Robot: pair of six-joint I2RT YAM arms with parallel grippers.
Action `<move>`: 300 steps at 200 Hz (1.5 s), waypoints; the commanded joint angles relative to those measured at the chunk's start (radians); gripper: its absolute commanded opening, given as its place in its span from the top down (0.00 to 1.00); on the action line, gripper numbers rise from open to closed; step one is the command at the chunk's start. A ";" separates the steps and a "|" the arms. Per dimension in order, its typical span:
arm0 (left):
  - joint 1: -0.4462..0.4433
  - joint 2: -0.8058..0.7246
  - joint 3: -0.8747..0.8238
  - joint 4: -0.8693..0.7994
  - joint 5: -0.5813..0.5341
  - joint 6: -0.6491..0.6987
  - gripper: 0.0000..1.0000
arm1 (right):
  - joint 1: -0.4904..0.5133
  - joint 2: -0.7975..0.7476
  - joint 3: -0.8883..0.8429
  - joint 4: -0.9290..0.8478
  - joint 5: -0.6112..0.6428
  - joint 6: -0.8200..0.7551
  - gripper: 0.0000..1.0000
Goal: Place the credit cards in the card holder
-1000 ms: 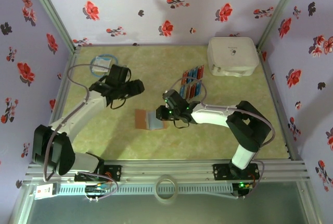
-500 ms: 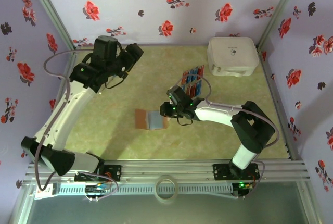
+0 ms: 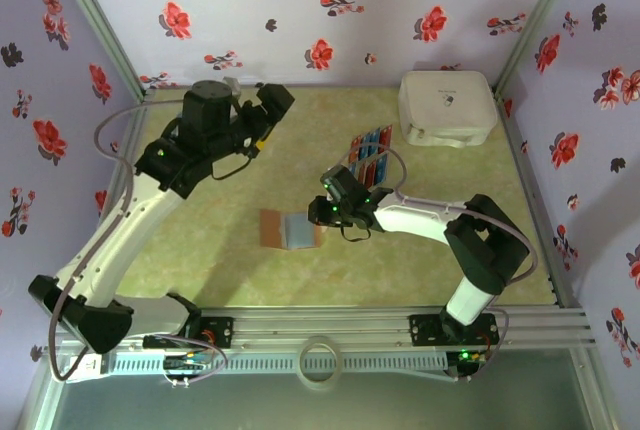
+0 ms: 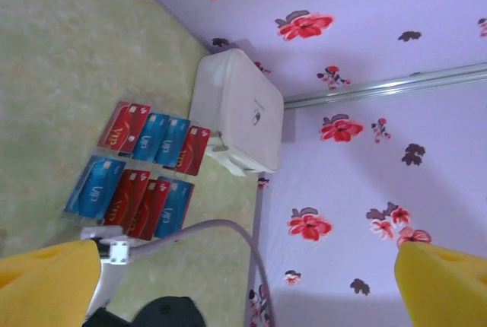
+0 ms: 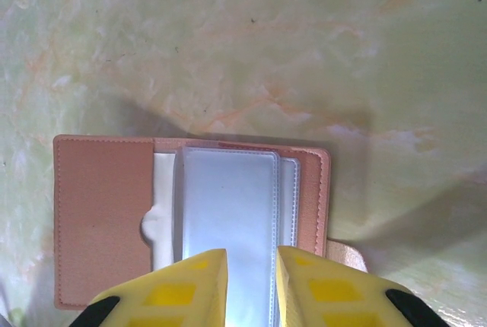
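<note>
The card holder [image 3: 288, 229] lies open on the green table; in the right wrist view its brown flap [image 5: 103, 220] is on the left and a clear pocket [image 5: 228, 205] on the right. My right gripper [image 3: 323, 212] hangs over the holder's right half. Its yellow jaws [image 5: 253, 285] stand a narrow gap apart above the clear pocket, with nothing between them. The credit cards [image 3: 368, 155], red and blue, lie in two rows [image 4: 148, 167] behind the right gripper. My left gripper [image 3: 268, 115] is raised at the back left, wide open [image 4: 243, 289] and holding nothing.
A big white box [image 3: 447, 107] stands at the back right corner, just beyond the cards [image 4: 236, 110]. Flowered purple walls close the table on three sides. A grey cable [image 4: 221, 228] arches from the right arm near the cards.
The left arm has lifted from beside the card holder and swung up to the back left, its jaws opening wide. The right gripper shifted slightly toward the back right and stayed over the holder.
</note>
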State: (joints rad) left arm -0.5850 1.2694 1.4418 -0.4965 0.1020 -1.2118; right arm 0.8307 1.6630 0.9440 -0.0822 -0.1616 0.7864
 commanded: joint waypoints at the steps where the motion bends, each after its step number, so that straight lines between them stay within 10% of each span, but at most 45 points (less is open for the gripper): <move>1: 0.036 -0.045 -0.178 0.115 0.030 0.035 0.00 | -0.001 -0.055 -0.024 0.012 -0.001 0.013 0.77; 76: 0.102 -0.174 -0.541 0.133 -0.026 0.222 0.01 | 0.021 -0.048 -0.047 0.077 -0.026 0.016 0.76; 174: 0.075 -0.094 -0.683 0.055 -0.094 0.446 0.65 | 0.050 0.058 0.045 0.027 -0.014 -0.053 0.76; 251: -0.023 0.006 -0.687 0.135 -0.101 0.459 0.97 | 0.051 0.108 0.087 -0.004 0.019 -0.085 0.76; 300: -0.052 0.112 -0.709 0.200 -0.102 0.486 0.99 | 0.050 0.150 0.126 -0.020 0.027 -0.100 0.76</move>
State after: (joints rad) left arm -0.6262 1.3449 0.7502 -0.3439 0.0219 -0.7555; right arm 0.8738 1.7840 1.0325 -0.0734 -0.1585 0.7128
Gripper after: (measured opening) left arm 0.046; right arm 0.237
